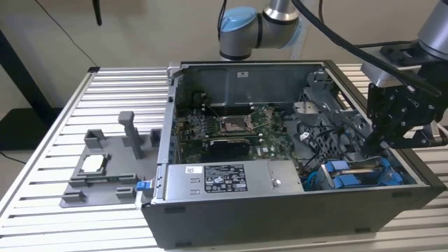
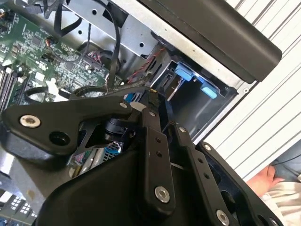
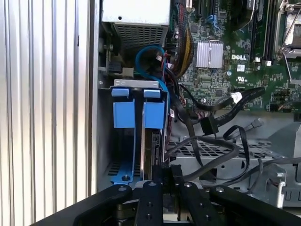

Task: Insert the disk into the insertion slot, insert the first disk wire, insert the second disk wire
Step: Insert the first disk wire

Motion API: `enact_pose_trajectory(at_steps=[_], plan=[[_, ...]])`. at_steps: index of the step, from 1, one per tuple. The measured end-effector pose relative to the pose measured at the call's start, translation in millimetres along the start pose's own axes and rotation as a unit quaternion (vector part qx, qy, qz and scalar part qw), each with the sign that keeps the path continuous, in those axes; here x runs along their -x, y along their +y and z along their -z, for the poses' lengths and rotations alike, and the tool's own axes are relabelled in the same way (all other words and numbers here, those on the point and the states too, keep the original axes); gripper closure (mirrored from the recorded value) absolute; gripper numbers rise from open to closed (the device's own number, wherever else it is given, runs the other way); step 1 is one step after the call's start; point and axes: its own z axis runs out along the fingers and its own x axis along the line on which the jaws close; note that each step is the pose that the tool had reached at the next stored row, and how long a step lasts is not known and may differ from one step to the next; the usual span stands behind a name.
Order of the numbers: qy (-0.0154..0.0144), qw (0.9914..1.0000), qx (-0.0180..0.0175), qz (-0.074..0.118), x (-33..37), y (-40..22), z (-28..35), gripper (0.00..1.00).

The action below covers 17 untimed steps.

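The disk [image 3: 154,146], in its bright blue carrier [image 3: 153,113], stands edge-on inside the insertion slot [image 3: 136,84], a bay of the grey drive cage in the case corner. In the exterior view the blue carriers [image 1: 357,176] sit in the cage at the case's near right. My gripper [image 1: 376,148] hangs just above them, nearly shut, with its tips at the disk's exposed end in both wrist views [image 3: 167,170] [image 2: 154,94]. Something thin is held between the tips. Black cables with free connectors [image 3: 208,126] [image 3: 236,97] lie loose beside the cage. I cannot tell which are the disk wires.
The open computer case [image 1: 294,215] rests on a slatted metal table [image 1: 70,105]. Inside are the motherboard [image 1: 231,126] and a grey power supply box [image 1: 224,178]. A grey fixture [image 1: 105,168] stands at the exterior view's left. A person's hand [image 2: 263,181] shows beyond the case.
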Motion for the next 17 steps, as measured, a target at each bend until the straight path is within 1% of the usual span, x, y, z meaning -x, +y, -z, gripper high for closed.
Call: enact_pose_trajectory(at_steps=[3,4,5,8,9,12,16,17], plan=[[0.0,1.0,0.0011,-0.002,-2.2,-0.8,-3.3,0.81],[0.0,0.99999,0.0024,-0.003,-3.0,-1.4,-5.6,0.81],[0.0,0.99999,0.0035,-0.004,-3.2,-1.6,-6.6,0.81],[-0.0001,0.99993,0.0102,-0.006,-3.7,-2.7,-8.4,0.81],[-0.0001,0.99992,0.0113,-0.006,-3.9,-3.4,-9.1,0.81],[-0.0001,0.99988,0.0114,-0.01,-4.4,-4.4,-11.7,0.81],[0.0,0.99971,0.0109,-0.021,-4.7,-4.8,-14.8,0.81],[0.0,0.99967,0.0114,-0.023,-4.7,-5.3,-15.5,0.81]])
